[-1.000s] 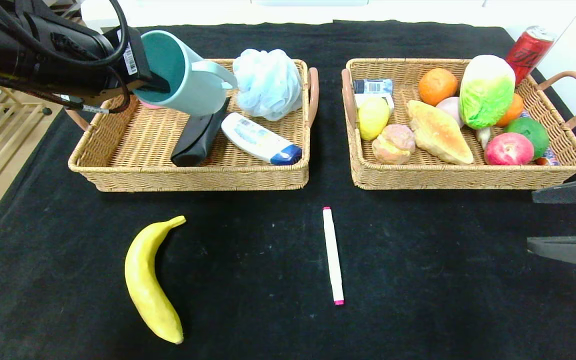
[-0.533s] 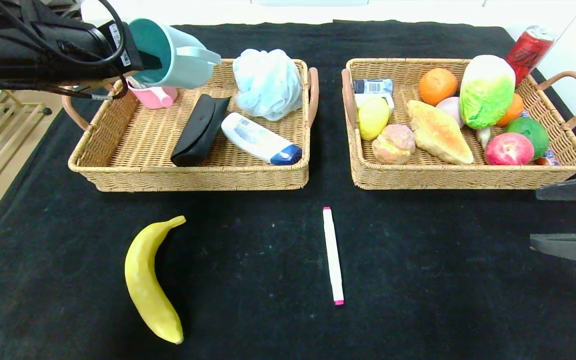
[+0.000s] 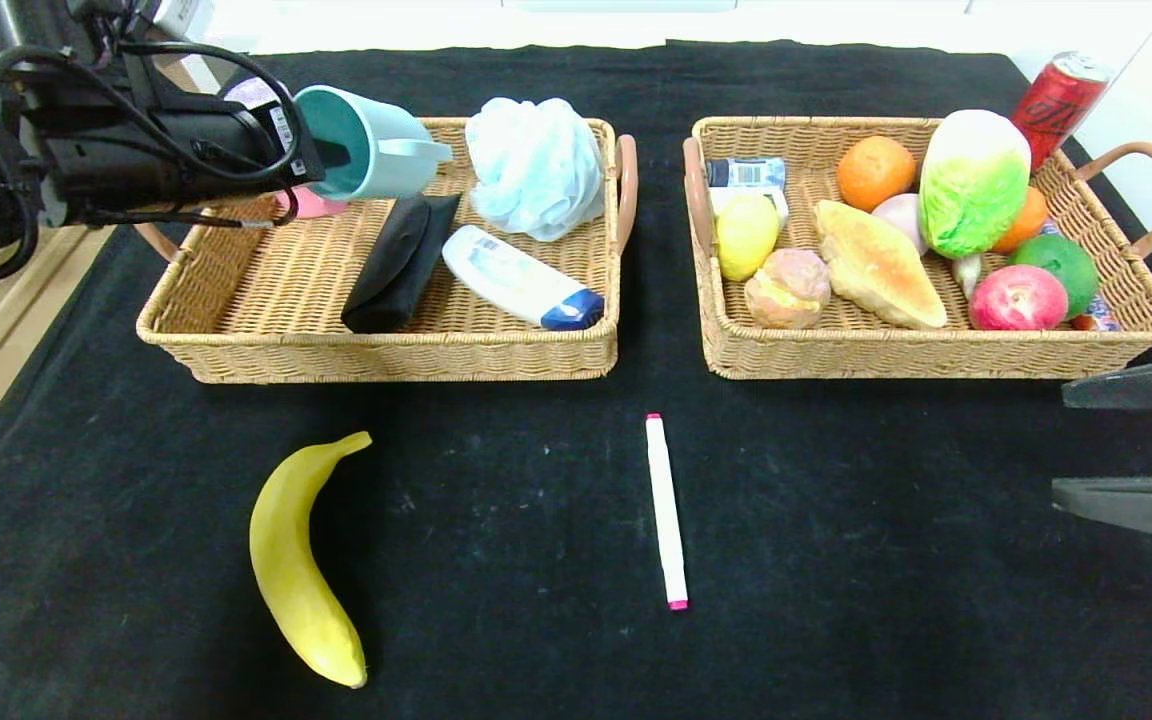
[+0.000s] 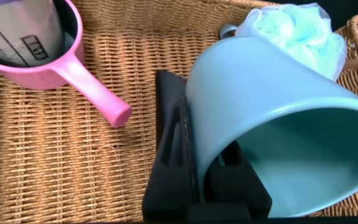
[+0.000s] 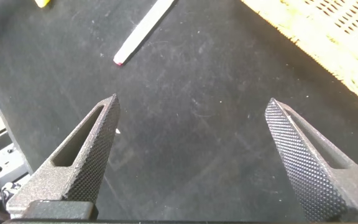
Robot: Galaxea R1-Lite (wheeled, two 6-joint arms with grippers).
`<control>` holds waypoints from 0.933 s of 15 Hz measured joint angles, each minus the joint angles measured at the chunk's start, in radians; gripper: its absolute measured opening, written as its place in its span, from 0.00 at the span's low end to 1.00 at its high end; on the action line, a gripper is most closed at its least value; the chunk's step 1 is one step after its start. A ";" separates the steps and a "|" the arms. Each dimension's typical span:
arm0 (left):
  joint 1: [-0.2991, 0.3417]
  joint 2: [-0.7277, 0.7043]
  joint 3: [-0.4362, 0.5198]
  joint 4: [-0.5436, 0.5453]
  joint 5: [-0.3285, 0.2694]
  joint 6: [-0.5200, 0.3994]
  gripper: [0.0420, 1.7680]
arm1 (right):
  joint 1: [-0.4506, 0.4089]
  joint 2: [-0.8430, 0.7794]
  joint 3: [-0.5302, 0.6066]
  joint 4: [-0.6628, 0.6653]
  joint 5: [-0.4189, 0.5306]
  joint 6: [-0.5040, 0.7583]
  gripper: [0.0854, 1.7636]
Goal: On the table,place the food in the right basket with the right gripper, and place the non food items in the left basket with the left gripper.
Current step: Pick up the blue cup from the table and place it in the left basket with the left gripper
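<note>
- Since the earlier head picture, our left gripper (image 3: 328, 152) has swung the teal mug (image 3: 376, 155) back toward the far left corner of the left basket (image 3: 396, 355), and the mug now lies tipped on its side, mouth toward the wrist.
- From the head we also see our right gripper (image 3: 1131, 440) parked at the right edge of the table (image 3: 836, 560), fingers spread wide, holding nothing. The banana (image 3: 298, 565) and the marker pen (image 3: 666, 510) lie on the cloth, well apart from both sets of fingers; the right basket (image 3: 936, 350) sits just beyond the right fingers.
- Left wrist: fingers (image 4: 179, 162) clamped on the mug's rim (image 4: 278, 118), one inside, one outside; a pink scoop (image 4: 48, 56) lies beyond.
- Right wrist: open fingers (image 5: 86, 155), pen (image 5: 145, 31) ahead of them.
</note>
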 joint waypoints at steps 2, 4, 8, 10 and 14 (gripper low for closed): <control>0.003 0.006 -0.001 -0.001 0.001 -0.001 0.14 | 0.006 0.000 0.008 -0.003 0.001 -0.001 0.97; 0.008 0.004 -0.002 0.004 0.000 -0.001 0.33 | 0.011 0.000 0.011 -0.004 0.000 -0.001 0.97; 0.017 -0.007 0.003 0.015 0.001 -0.003 0.58 | 0.014 -0.001 0.015 -0.004 0.000 -0.001 0.97; 0.017 -0.018 0.014 0.015 0.001 -0.002 0.67 | 0.014 -0.001 0.015 -0.005 0.000 -0.001 0.97; 0.018 -0.040 0.034 0.018 0.002 -0.004 0.79 | 0.014 -0.001 0.016 -0.006 0.000 -0.001 0.97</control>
